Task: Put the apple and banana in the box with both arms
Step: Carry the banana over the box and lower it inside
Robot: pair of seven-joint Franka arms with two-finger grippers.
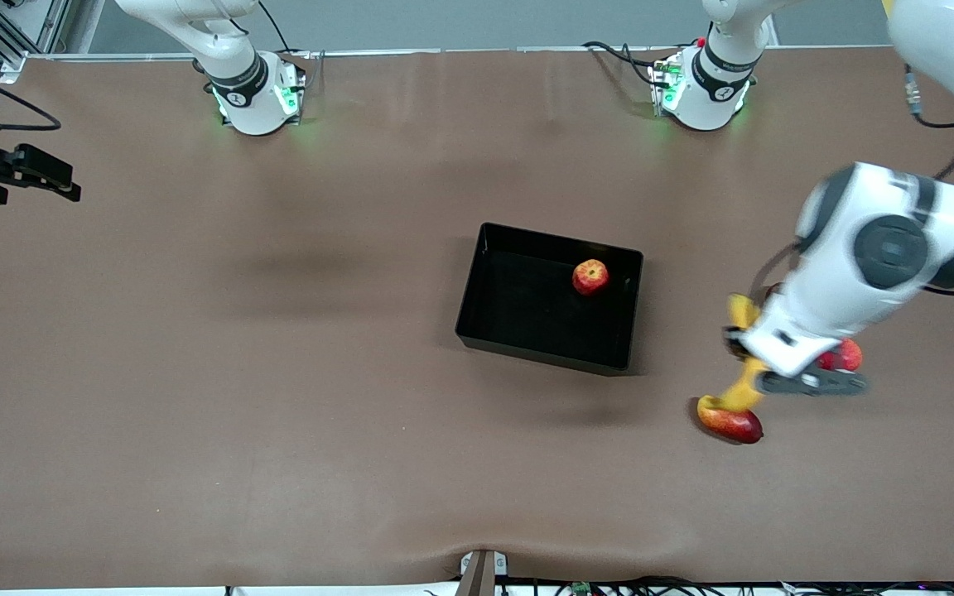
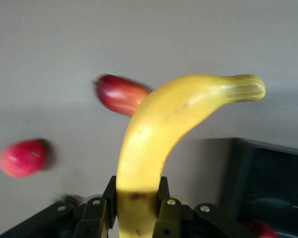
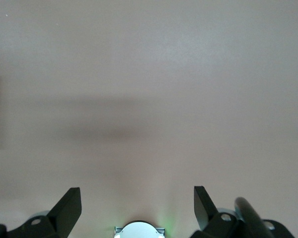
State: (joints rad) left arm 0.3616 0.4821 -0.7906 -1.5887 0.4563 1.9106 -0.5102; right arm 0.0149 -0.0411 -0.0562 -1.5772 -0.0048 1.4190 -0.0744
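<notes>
- The banana (image 2: pixel 154 144) is up off the worktop, clamped near its middle by the left gripper (image 1: pixel 746 352), whose fingers (image 2: pixel 100 210) press its two flanks; the long curved body juts out past them, free.
- Gripping near the middle leaves both ends of the fruit hanging clear, which I judge should let it be lowered into the box without the fingers fouling the walls.
- The apple (image 1: pixel 590 276) already lies inside the box (image 1: pixel 477 314), near the corner toward the left arm's end and farther from the front camera, so the banana looks like the only fruit left to bring in.
- The box sits about mid-worktop, well apart from the held banana.
- Two other fruits lie at the left arm's end: an elongated red-yellow fruit (image 1: pixel 729 422) nearer the front camera, and a round red fruit (image 1: pixel 843 356) partly hidden by the wrist.
- The right gripper (image 3: pixel 137 208) waits over bare worktop at its own arm's end, fingers spread wide and empty.
- The worktop (image 1: pixel 278 372) is a plain brown sheet, faintly rippled, with cables along its edges.
</notes>
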